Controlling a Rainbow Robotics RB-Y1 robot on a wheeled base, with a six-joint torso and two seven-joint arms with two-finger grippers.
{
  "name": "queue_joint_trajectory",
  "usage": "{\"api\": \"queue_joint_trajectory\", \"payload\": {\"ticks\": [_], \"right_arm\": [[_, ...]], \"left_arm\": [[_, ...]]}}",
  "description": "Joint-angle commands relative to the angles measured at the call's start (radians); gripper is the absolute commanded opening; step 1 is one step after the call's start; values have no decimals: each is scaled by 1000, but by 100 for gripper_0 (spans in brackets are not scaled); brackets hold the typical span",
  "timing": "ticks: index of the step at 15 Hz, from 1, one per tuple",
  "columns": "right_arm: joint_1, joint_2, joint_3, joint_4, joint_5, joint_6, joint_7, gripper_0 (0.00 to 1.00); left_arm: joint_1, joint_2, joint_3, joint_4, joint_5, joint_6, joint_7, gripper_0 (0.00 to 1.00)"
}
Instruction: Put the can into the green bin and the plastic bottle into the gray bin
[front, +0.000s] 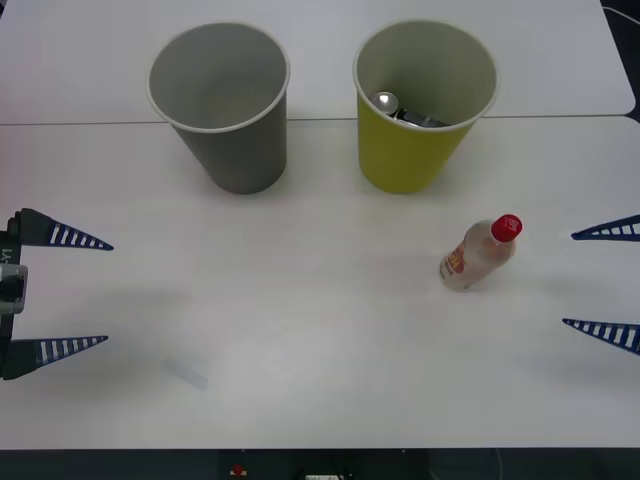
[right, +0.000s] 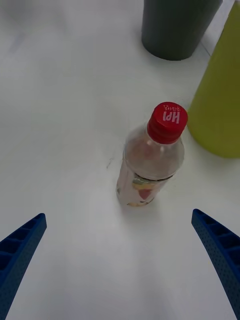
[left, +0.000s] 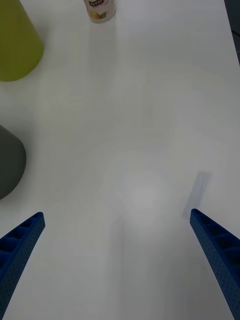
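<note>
Fingers: you see both the right gripper (front: 602, 283) and left gripper (front: 75, 292) spread wide, holding nothing.
Plastic bottle (front: 480, 254): stands near your right gripper.
Can (front: 400, 110): lies inside green bin (front: 412, 150).
Gray bin (front: 232, 140): beside it.

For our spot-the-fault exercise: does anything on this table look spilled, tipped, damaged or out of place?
Nothing stands out. The plastic bottle stands upright on the table with its cap on, both bins are upright, and the can lies inside the green bin. No spill shows.
</note>
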Motion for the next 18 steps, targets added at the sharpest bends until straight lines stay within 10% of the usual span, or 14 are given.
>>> {"api": "queue_joint_trajectory", "payload": {"ticks": [1,18], "right_arm": [[-18,49,3,63,-10,-8,95,100],[-232,331,126,423,-33,-63,273,100]], "left_arm": [[0,0,0,0,0,0,0,100],[0,0,0,0,0,0,0,100]]}}
